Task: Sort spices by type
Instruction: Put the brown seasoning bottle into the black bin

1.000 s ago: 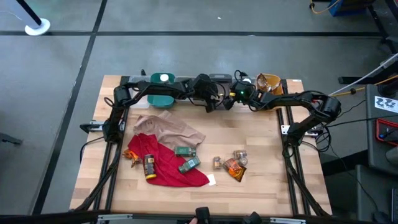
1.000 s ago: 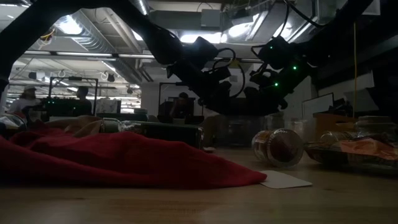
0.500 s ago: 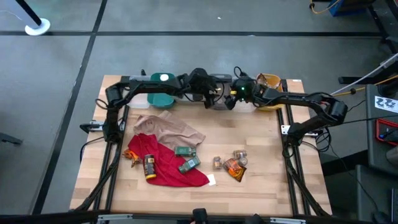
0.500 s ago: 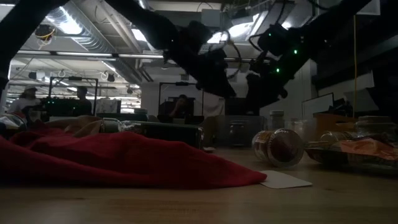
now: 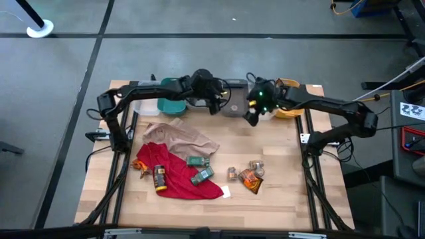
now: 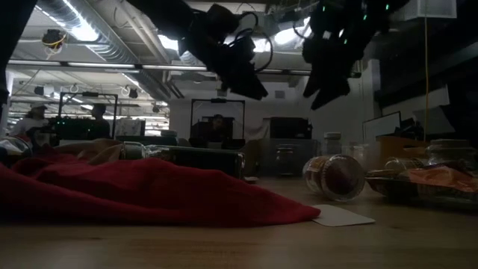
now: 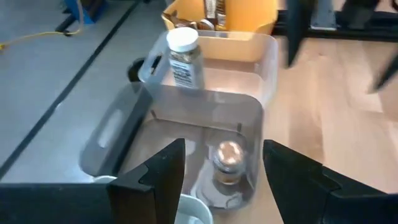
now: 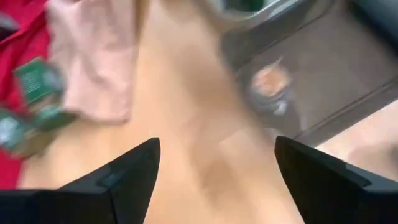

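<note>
Both grippers hang open and empty over the table's far edge. My left gripper (image 5: 215,104) (image 7: 224,180) is above the grey bin (image 7: 245,118), where a small brown jar (image 7: 227,160) stands on the floor. My right gripper (image 5: 255,117) (image 8: 217,180) is just near of that bin, above bare wood. A white-capped jar (image 7: 184,57) stands in the clear bin (image 7: 264,56) beside it. Green boxes (image 5: 198,160) (image 5: 202,175) and a dark jar (image 5: 159,178) lie on the red cloth (image 5: 179,182). An orange packet (image 5: 251,179) and small jars (image 5: 232,174) (image 5: 255,166) lie on the wood.
A teal bin (image 5: 172,101) and a yellow bin (image 5: 287,93) flank the grey and clear bins along the far edge. A tan cloth (image 5: 180,137) overlaps the red one. A white card (image 6: 342,217) lies near the front. Bare wood shows between the bins and the cloths.
Both grippers have risen well above the table. My left gripper has drawn back toward the table's left along the far edge. My right gripper has come a little toward the near edge and tipped more steeply downward. Nothing on the table has moved.
</note>
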Motion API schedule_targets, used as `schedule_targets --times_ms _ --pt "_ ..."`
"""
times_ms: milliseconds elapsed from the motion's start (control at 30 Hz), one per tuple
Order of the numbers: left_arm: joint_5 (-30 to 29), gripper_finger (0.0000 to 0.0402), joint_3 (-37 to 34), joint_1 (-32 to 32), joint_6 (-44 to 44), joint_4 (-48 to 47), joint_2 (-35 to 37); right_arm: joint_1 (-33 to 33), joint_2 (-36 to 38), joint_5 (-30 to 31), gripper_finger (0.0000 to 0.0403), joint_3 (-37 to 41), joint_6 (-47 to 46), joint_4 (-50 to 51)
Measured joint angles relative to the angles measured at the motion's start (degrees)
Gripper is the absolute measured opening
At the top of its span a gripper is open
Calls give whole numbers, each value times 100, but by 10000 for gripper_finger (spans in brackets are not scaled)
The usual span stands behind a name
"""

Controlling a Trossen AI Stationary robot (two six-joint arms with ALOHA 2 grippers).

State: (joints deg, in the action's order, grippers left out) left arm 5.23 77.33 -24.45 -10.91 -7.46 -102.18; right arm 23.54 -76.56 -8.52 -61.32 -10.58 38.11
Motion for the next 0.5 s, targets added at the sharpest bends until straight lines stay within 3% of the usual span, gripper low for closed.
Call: schedule_targets --times_ms 333,500 --pt "1312 198 -765 -84 -282 571 211 -1895 143 128 317 -337 -3582 1483" --pt "1430 198 -1403 -140 -303 1149 631 -2939 64 651 317 -336 -5557 1921"
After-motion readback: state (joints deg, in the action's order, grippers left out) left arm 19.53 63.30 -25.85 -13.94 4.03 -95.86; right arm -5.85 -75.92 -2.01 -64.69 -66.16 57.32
